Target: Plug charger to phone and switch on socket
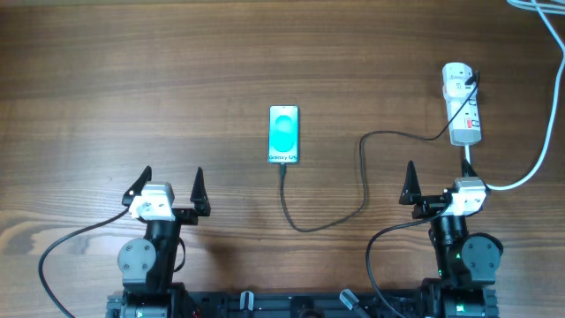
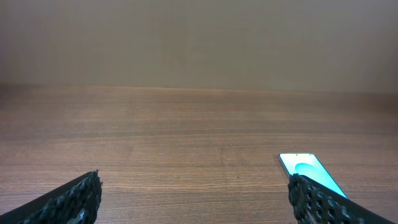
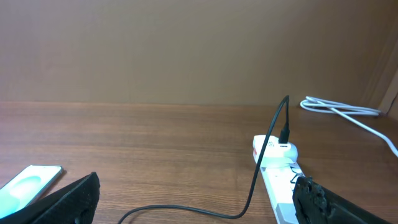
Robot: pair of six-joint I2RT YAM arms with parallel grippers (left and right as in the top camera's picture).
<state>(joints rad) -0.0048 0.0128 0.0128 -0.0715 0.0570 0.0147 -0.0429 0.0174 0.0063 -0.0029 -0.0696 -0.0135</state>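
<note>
Two claws, both mine, stand spread wide and hold nothing. My left claw (image 1: 170, 179) sits at the near left of the table (image 1: 106, 79), my right claw (image 1: 439, 179) at the near right. From above I make out both fingers of the right claw clearly. One stands close to the wrist camera body and the white cord (image 1: 512, 185) crossing there. In my wrist views only dark ribbed finger ends poke in at the bottom corners, cut off by the frame.

The phone (image 1: 283, 134) lies flat near the table's middle, cyan screen up, between my arms and farther out than both. My left wrist sees only its far end, the rest hidden behind one of that claw's fingers. My right wrist catches its far end and much of its screen at lower left.

The charger (image 1: 363, 177) runs from the phone's near short edge, loops toward me, climbs beside my right claw and bends across to its black plug (image 1: 473, 81), which stands in the socket (image 1: 462, 110) at the far right. The tip meets the phone's edge, but I cannot tell whether it is seated. The socket's red mark is too small to read as on or off. The socket's near end lies just beyond my right claw, and the cable hangs between that claw and the phone. The white cord leaves that near end, swings right and runs off at the far right corner.
</note>
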